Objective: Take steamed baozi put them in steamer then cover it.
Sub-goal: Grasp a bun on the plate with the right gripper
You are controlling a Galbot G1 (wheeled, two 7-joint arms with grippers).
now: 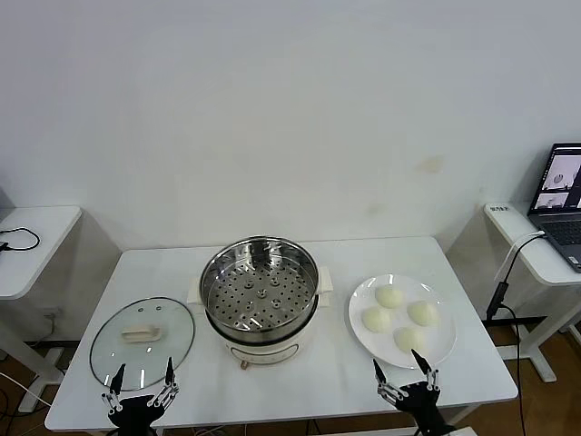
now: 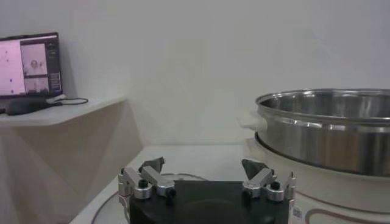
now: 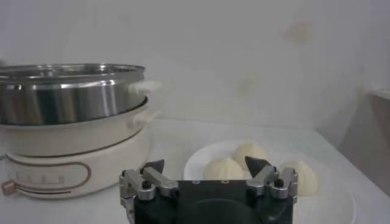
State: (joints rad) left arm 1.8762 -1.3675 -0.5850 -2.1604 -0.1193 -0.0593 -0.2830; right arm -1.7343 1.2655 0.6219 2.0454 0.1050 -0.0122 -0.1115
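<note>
Left gripper [image 1: 141, 386] at front edge of tabletop [image 1: 336, 381] near its front-left corner, jaws wide apart, holding nothing, just in front of the cover [image 1: 142, 341], which lies flat on the tabletop. Right gripper [image 1: 406, 379] at front edge toward the front-right corner, also spread wide and empty, just in front of the white plate [image 1: 363, 338]. Four steamed baozi [image 1: 389, 297] sit on that plate, right side of tabletop. Steamer [image 1: 260, 298] stands mid-tabletop between cover and plate, open, perforated tray bare. Step in hand looks like the very start: nothing loaded yet. Next move likely calls for the right gripper to reach forward over the plate, lower around the nearest bun and close gently, since soft dough may squash.
</note>
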